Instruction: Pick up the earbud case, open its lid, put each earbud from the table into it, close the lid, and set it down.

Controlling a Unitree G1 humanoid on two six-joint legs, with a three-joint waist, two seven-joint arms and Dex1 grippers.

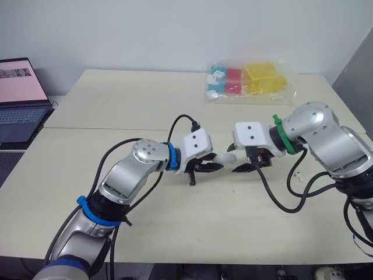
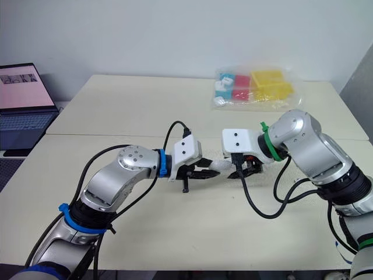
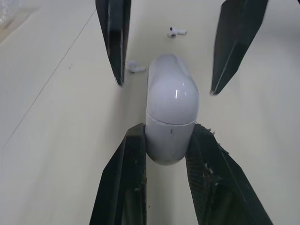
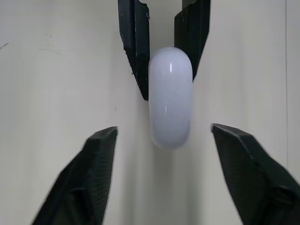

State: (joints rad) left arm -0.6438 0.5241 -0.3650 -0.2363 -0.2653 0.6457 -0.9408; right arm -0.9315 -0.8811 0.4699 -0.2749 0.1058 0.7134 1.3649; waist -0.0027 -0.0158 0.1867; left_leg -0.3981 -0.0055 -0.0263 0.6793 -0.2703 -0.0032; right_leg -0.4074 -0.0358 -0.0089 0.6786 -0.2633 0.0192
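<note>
My left gripper (image 1: 208, 167) is shut on the lower half of the white glossy earbud case (image 1: 225, 158), holding it just above the table's middle. The lid end sticks out toward my right gripper (image 1: 247, 167), and the lid looks closed, with only a thin seam showing. The right gripper is open, with a finger on either side of the lid end (image 4: 170, 96), not touching it. In the left wrist view, two white earbuds lie on the table beyond the case, one (image 3: 136, 68) close to it and one (image 3: 176, 32) farther off.
A clear plastic bag of coloured blocks (image 1: 247, 81) lies at the table's far right. An open laptop (image 1: 20, 99) stands off the table's left side. Black cables hang from both wrists over the cream table (image 1: 175, 227).
</note>
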